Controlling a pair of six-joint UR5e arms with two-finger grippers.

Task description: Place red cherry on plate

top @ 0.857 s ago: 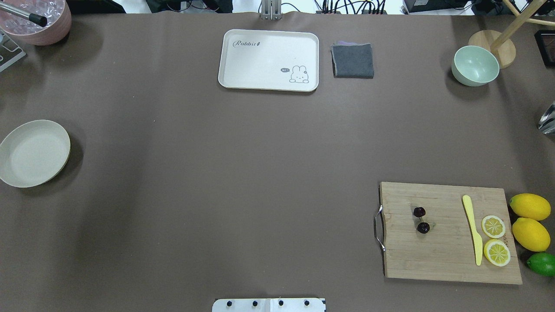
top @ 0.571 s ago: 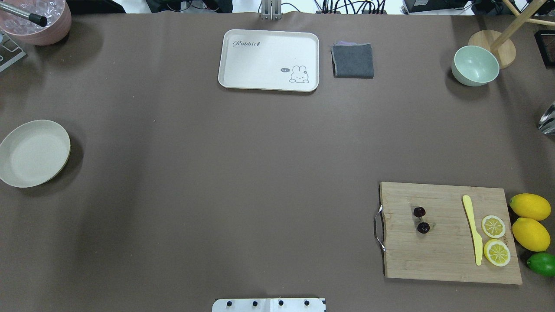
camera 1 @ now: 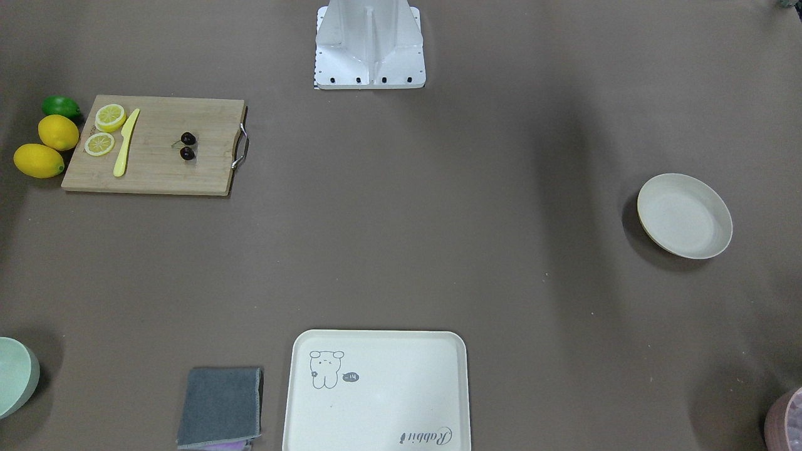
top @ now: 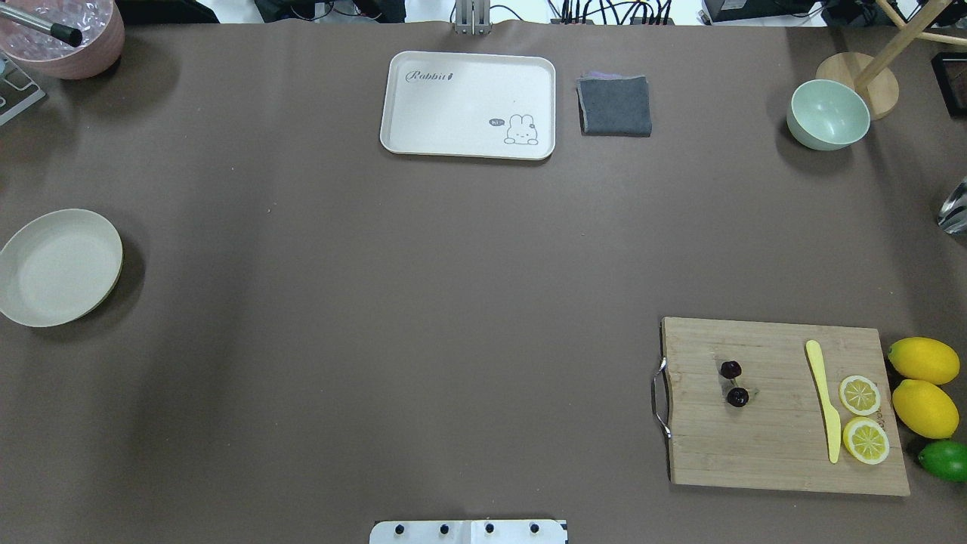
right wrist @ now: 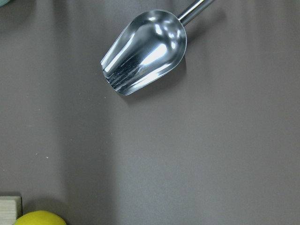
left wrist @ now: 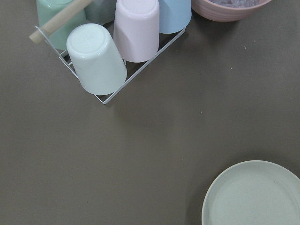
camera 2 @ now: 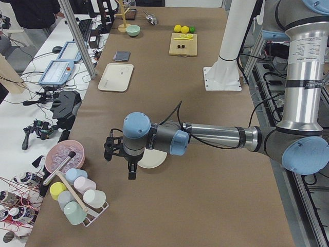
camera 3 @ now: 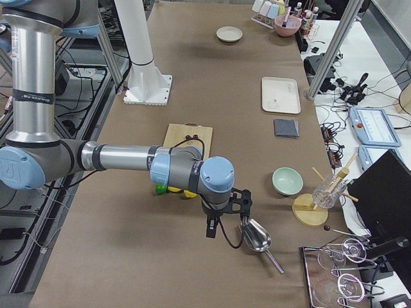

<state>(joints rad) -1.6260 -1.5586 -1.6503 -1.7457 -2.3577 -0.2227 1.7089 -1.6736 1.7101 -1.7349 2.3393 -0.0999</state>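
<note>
The red cherry [top: 733,384], a pair of dark glossy fruits, lies on the wooden cutting board [top: 778,453] at the near right, and shows in the front view too [camera 1: 187,145]. Far to the left sits the round cream plate [top: 60,267], which nothing lies on; its rim fills the lower right of the left wrist view [left wrist: 253,194]. My left gripper [camera 2: 119,163] hangs beside the plate at the table's left end. My right gripper [camera 3: 226,221] hovers at the right end, past the lemons. Whether either is open or shut, I cannot tell.
On the board lie a yellow knife [top: 823,400] and two lemon slices [top: 861,417]; lemons [top: 923,385] and a lime sit beside it. At the back are a cream tray [top: 468,104], grey cloth [top: 615,106] and mint bowl [top: 828,115]. A metal scoop [right wrist: 145,51] lies under my right wrist, a cup rack [left wrist: 112,47] near my left.
</note>
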